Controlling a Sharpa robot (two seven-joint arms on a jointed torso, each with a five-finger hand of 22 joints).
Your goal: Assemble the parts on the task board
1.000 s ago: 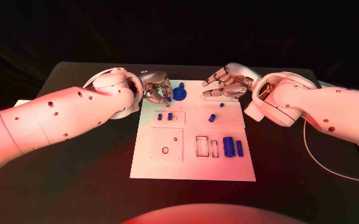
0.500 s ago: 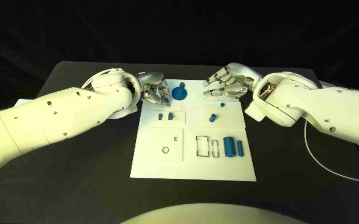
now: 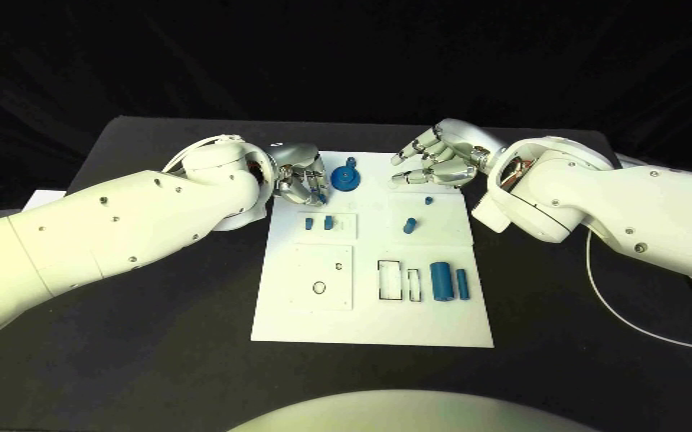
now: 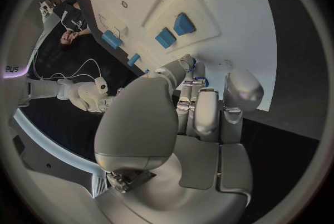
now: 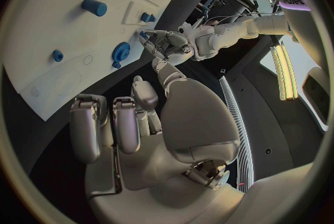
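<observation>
Head view: hands [image 3: 302,180] [image 3: 437,163] flanking gear [image 3: 345,178].

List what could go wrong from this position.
The left hand hovers close beside the blue gear at the board's far end; a loose reach might knock it. The right hand, holding nothing, hangs over a small blue peg and could bump it when lowering.

My left hand [image 3: 299,180] and right hand [image 3: 440,164] flanked the task board's [image 3: 372,322] far end, the blue gear [image 3: 345,178] standing between them; the board's near half lay open.
</observation>
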